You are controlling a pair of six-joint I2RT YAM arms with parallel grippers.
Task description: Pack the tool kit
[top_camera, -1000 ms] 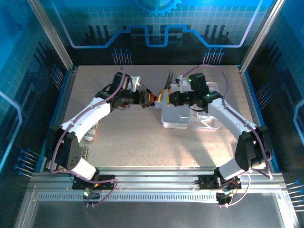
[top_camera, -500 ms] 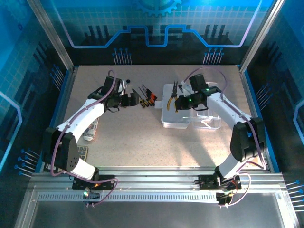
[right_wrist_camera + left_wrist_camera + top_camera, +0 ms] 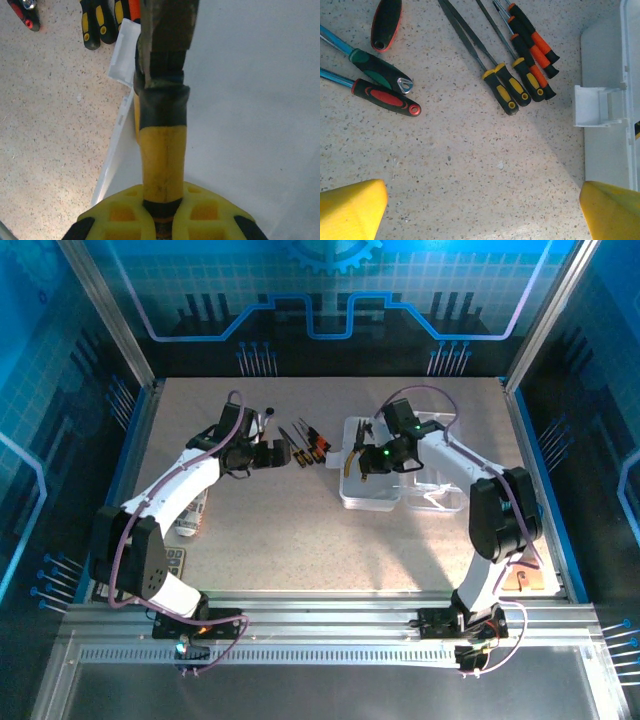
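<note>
Right tool (image 3: pixel 162 212) clamps one pliers (image 3: pixel 162 155) over case (image 3: pixel 250 100) — left tool (image 3: pixel 481 212) wide, near three yellow/black screwdrivers (image 3: pixel 512 90).

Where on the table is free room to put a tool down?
Free: the wide table patch on the near side of the case; also the far strip beyond the screwdrivers. Crowded: from the left gripper to the case, where screwdrivers lie.

We see a speckled beige table (image 3: pixel 300 530). On it lies a fanned row of screwdrivers (image 3: pixel 520 85), yellow-and-black beside orange-and-black, their handles nearest the open clear case (image 3: pixel 372 492) just to their right. Left of them a green-handled tool (image 3: pixel 376 67) and a red-handled tool (image 3: pixel 387 98) lie side by side. A calculator (image 3: pixel 176 562) sits by the near left edge.
</note>
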